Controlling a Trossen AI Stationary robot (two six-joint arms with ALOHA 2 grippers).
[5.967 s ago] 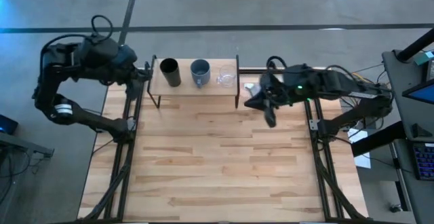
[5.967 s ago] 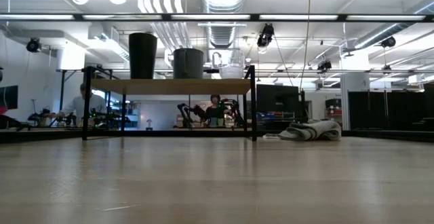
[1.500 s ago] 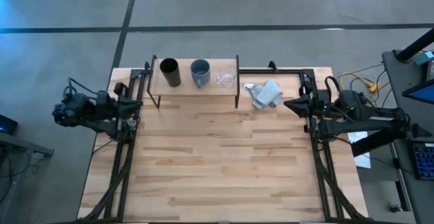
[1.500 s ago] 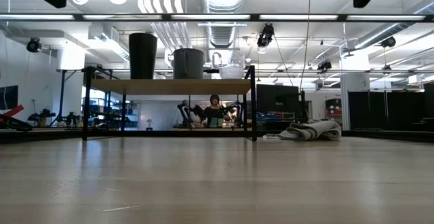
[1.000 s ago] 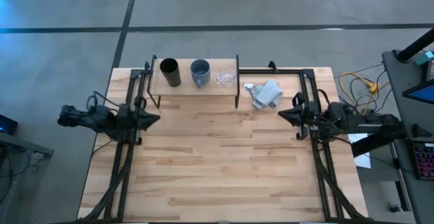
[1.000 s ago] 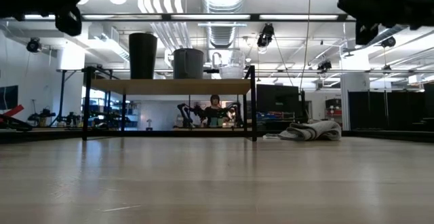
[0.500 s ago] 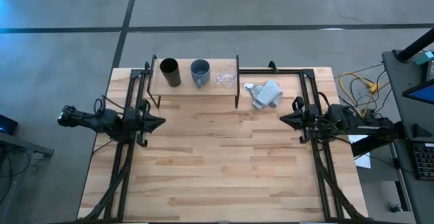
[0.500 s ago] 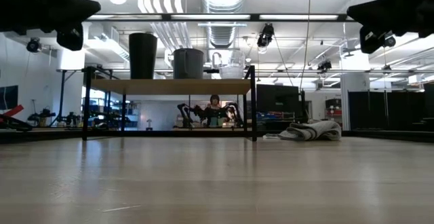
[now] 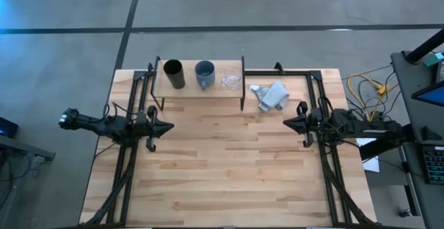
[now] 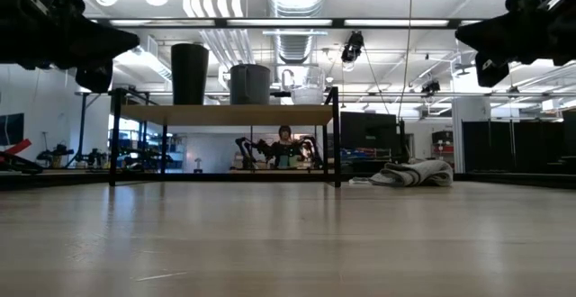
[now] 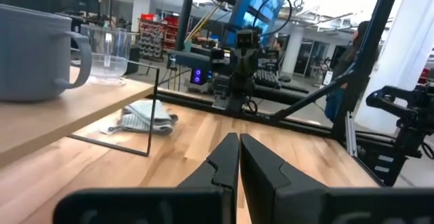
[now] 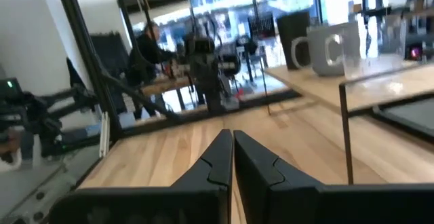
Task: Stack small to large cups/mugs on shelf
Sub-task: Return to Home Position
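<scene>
You are seeing the shelf [image 9: 198, 92] standing at the back of the wooden tabletop [image 9: 222, 166], carrying three vessels in a row. The black cylindrical cup [image 9: 173, 73] is sitting toward the left arm's side, with the grey-blue mug [image 9: 205, 74] in the middle and the clear glass cup [image 9: 231, 80] at the other end. A grey-white cloth [image 9: 270, 95] is lying just beside the shelf. The left gripper [image 9: 166, 126] and right gripper [image 9: 288, 123] are hovering at opposite table edges, fingers pressed together, grasping nothing.

High view straight down over table [image 9: 229, 166], low view level at tabletop, 2 wrist views inward, all sharing shelf [image 9: 191, 89]
</scene>
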